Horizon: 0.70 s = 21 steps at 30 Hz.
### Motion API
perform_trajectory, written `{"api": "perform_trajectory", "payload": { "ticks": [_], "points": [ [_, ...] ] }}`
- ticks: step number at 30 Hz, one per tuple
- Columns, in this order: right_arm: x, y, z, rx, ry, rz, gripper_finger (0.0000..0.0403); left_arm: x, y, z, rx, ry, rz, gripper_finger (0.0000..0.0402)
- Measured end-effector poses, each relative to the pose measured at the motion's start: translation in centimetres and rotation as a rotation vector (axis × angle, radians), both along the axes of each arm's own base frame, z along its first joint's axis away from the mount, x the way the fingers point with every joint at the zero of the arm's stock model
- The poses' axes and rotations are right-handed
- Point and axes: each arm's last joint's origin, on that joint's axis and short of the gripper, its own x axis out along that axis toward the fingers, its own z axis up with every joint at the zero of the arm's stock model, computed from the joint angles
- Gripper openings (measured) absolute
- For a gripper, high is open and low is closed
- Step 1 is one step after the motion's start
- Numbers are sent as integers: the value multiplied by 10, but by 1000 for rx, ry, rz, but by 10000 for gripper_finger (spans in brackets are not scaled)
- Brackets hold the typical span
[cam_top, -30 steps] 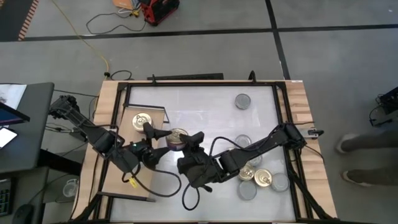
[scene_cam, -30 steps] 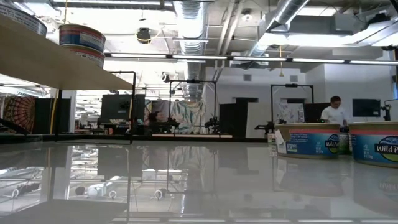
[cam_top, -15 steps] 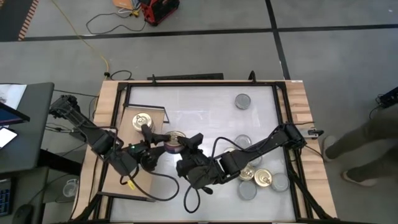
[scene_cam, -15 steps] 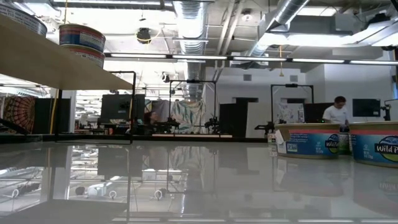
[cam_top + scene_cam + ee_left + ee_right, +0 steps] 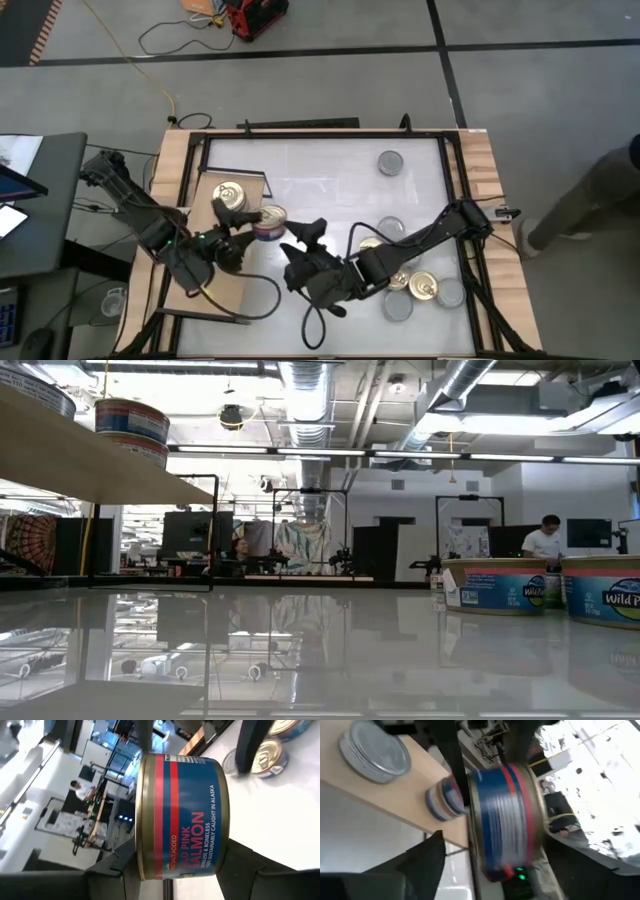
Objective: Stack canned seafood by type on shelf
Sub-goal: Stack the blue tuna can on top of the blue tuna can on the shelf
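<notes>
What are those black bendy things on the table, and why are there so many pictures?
They are two robot arms. One camera looks down from above, one sits low on the table, and one rides on each wrist. The left gripper pinches a blue salmon tin and carries it toward the wooden shelf, where a gold-topped tin already sits. The right gripper has let go and stands open. More tins wait on the white table.
</notes>
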Motion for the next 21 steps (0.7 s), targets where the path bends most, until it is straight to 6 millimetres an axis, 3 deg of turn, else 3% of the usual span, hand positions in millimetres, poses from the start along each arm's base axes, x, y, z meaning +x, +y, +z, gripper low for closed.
{"api": "perform_trajectory", "payload": {
  "ticks": [5,8,15,21],
  "points": [
    [-11,12,1,-96,24,-102,378,-19,3,3,-8,-64,53,187],
    [-16,12,-6,-59,17,-123,374,-29,4,6,-36,-92,40,187],
    [-29,-17,-9,168,-15,-177,357,-41,4,6,-233,-26,-113,198],
    [-23,-37,-12,366,10,-145,341,-44,-1,10,-489,97,-358,202]
  ]
}}
